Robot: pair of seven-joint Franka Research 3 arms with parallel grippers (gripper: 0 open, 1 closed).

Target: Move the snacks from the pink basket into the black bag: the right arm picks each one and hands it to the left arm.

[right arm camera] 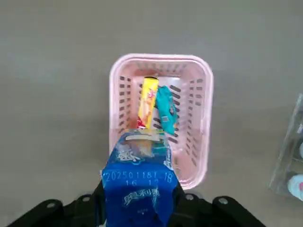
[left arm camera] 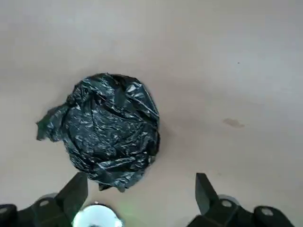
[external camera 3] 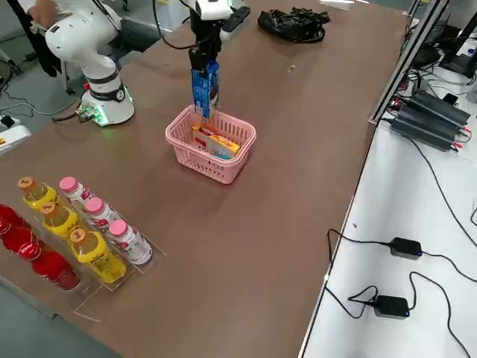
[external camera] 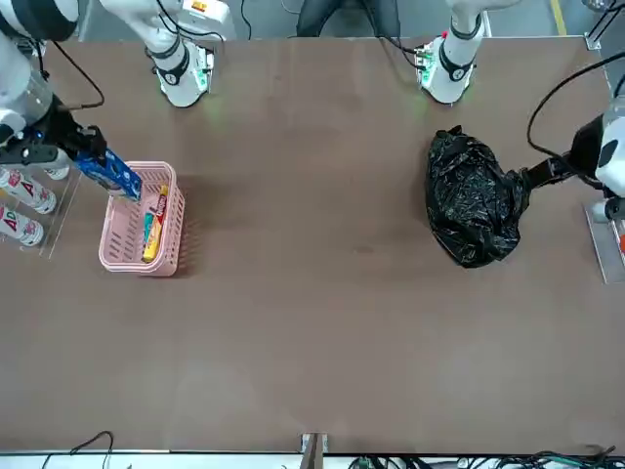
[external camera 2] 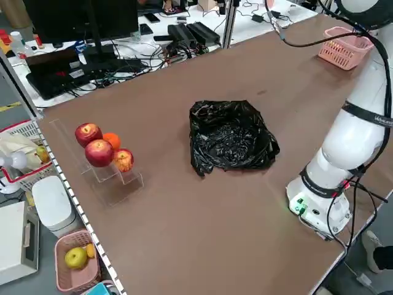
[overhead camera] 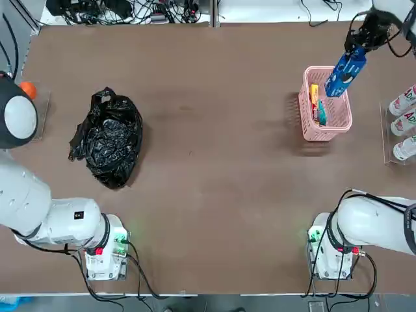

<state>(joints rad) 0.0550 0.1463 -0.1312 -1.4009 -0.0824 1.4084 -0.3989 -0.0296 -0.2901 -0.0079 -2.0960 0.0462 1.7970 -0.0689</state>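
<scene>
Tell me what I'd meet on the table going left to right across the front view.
White bottles → pink basket → black bag → left gripper, high above the table.

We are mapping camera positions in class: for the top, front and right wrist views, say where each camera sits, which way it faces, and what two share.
Top: overhead, looking down at the black bag; both arms show.
Front: across the table, facing the robot; both arms show.
Right wrist: on the right arm, facing its gripper, closed on the blue packet over the pink basket.
Top and front share bag and basket.
</scene>
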